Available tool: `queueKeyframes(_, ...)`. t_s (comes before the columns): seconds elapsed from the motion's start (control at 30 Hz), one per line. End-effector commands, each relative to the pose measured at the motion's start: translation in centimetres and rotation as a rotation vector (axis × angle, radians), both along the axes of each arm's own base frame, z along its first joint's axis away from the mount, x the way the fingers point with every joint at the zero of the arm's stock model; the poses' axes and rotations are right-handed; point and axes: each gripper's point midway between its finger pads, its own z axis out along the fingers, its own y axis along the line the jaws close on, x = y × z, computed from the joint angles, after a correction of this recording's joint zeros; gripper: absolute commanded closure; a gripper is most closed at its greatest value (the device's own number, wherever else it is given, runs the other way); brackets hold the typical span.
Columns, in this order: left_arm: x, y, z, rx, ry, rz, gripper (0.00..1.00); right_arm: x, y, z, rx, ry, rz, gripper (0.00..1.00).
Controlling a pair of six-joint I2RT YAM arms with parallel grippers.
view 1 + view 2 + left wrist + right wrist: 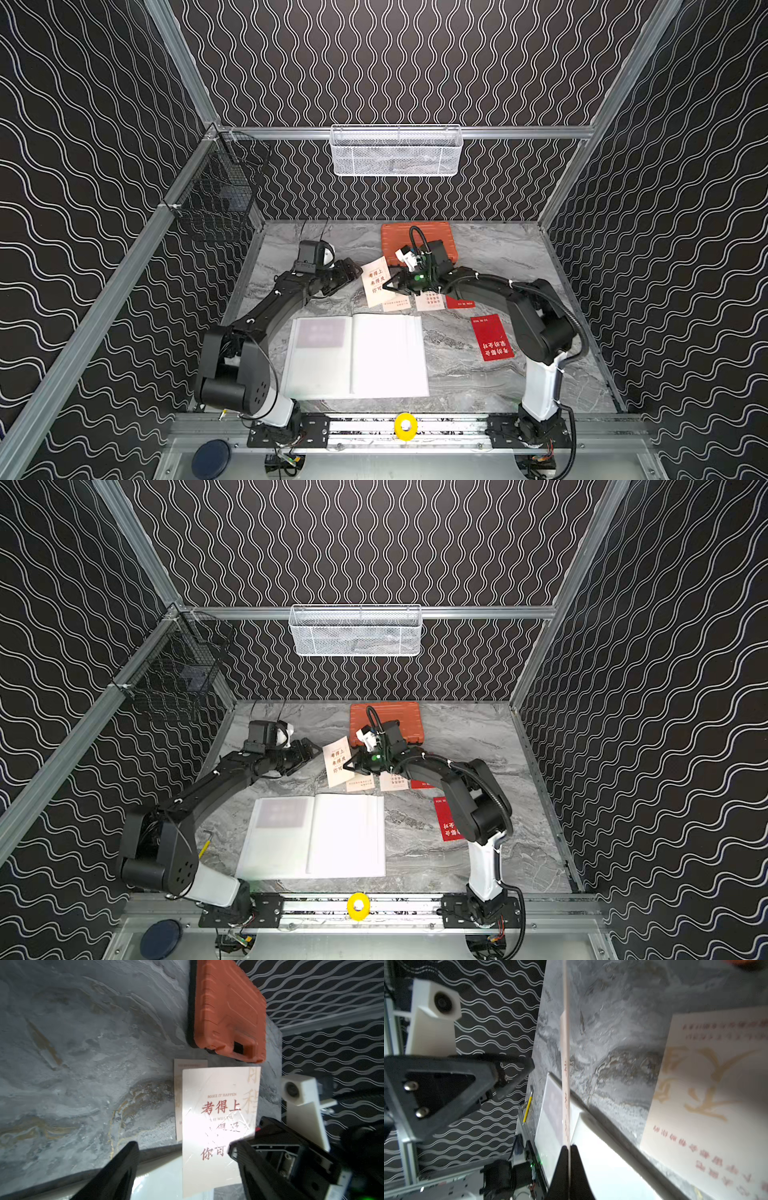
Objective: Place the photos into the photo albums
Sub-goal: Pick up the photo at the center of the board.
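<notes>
Evidently a hand-over is the step in hand: the jaws of the right arm (490,289) are pressed together on one long edge of a cream rectangular card with red Chinese characters (375,279). They hold it raised off the grey marbled surface (478,386), tilted up so that its printed face turns toward the left arm. In the right wrist view the card shows edge-on, a thin line running straight out of the closed tips, so the pinch takes only a narrow strip of it. The jaws of the left arm (270,307) stand spread and empty just to the left of the card, not touching it. My reading is that they stand wide to take the card from the right arm.

The large white photo album (386,361) lies open and flat at the near middle of the surface, so both pages can be reached from above. A dim rectangle under the left page (320,332) may be a card already sleeved, though I cannot be sure. Two more cream cards (430,300) and a red card (459,303) lie flat just beyond the album's far right corner, partly under the right arm. Another red card with white characters (491,343) lies to the album's right, and an orange plastic case (399,237) rests at the far edge, out of the way
</notes>
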Motion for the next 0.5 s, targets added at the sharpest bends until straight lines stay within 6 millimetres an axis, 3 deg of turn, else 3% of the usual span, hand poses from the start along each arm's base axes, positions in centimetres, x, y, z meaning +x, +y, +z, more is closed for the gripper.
queueKeyframes(0.0,-2.6,-2.0,1.5,-0.076,0.013,-0.162,0.2,-3.8,-0.4,2.7,0.13,-0.025,0.123,1.0)
queueKeyframes(0.17,-4.8,-2.7,2.2,-0.084,0.026,-0.261,0.19,-8.5,-2.1,4.4,0.266,-0.023,0.188,1.0)
queueKeyframes(0.3,-6.2,-4.8,2.9,-0.188,0.029,-0.376,0.26,-10.3,-2.7,5.0,0.331,-0.016,0.215,1.0)
queueKeyframes(0.47,-8.2,-6.4,2.3,-0.152,0.058,-0.482,0.3,-11.6,-3.1,5.9,0.42,-0.009,0.256,1.0)
